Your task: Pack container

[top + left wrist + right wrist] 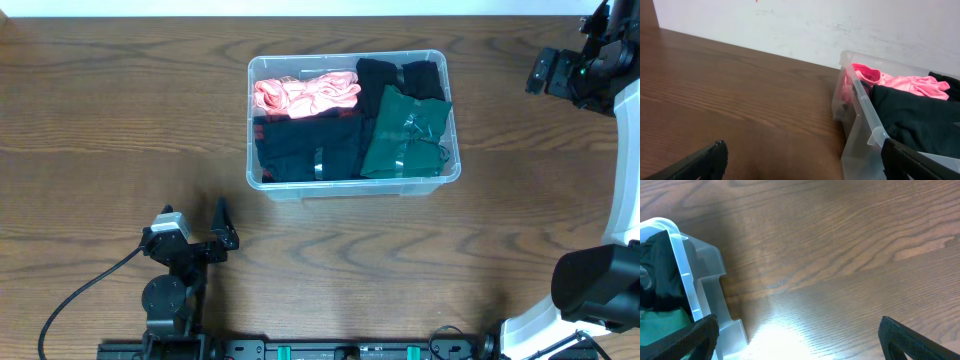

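The clear plastic container [448, 120] stands at the middle back of the table, holding pink cloth [306, 94], black clothes [308, 146] and a green garment [404, 134]. My left gripper [222, 226] is open and empty near the front left, apart from the container. In the left wrist view [801, 159] its jaws frame bare table, with the container's corner [855, 125] to the right. My right gripper [545, 72] is open and empty at the far right back. In the right wrist view [799, 337] the container's end [687, 280] is at the left.
The wooden table [120, 120] extends left and right of the container. A black cable [80, 295] runs along the front left by the left arm's base. The right arm's white base [600, 280] stands at the front right. A white wall [790, 20] lies behind the table.
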Available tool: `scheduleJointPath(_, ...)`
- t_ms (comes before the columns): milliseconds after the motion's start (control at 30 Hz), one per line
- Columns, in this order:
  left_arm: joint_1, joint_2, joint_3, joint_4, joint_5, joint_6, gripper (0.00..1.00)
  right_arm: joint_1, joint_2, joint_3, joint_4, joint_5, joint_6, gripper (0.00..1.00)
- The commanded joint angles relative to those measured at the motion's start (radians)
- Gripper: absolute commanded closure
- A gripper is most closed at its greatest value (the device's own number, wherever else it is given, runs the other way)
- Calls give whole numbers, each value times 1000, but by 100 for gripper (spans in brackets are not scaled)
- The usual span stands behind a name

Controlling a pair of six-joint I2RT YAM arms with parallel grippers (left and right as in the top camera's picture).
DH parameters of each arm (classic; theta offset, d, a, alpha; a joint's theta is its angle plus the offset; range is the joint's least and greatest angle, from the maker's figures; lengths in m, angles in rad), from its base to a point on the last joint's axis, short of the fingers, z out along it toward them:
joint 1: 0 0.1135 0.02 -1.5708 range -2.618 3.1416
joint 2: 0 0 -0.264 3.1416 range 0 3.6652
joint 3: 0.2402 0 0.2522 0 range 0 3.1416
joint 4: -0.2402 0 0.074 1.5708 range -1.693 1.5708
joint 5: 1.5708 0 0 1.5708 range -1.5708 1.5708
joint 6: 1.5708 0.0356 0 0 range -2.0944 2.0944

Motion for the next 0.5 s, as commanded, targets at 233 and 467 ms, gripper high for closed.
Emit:
scheduleJointPath(233, -2, 2, -15, -44, -15, 24, 2, 33, -34, 1, 0, 3, 15, 1)
scheduleJointPath(467, -2, 2, -15, -44, -15, 24, 2, 170, -183, 0, 0, 124, -36, 1)
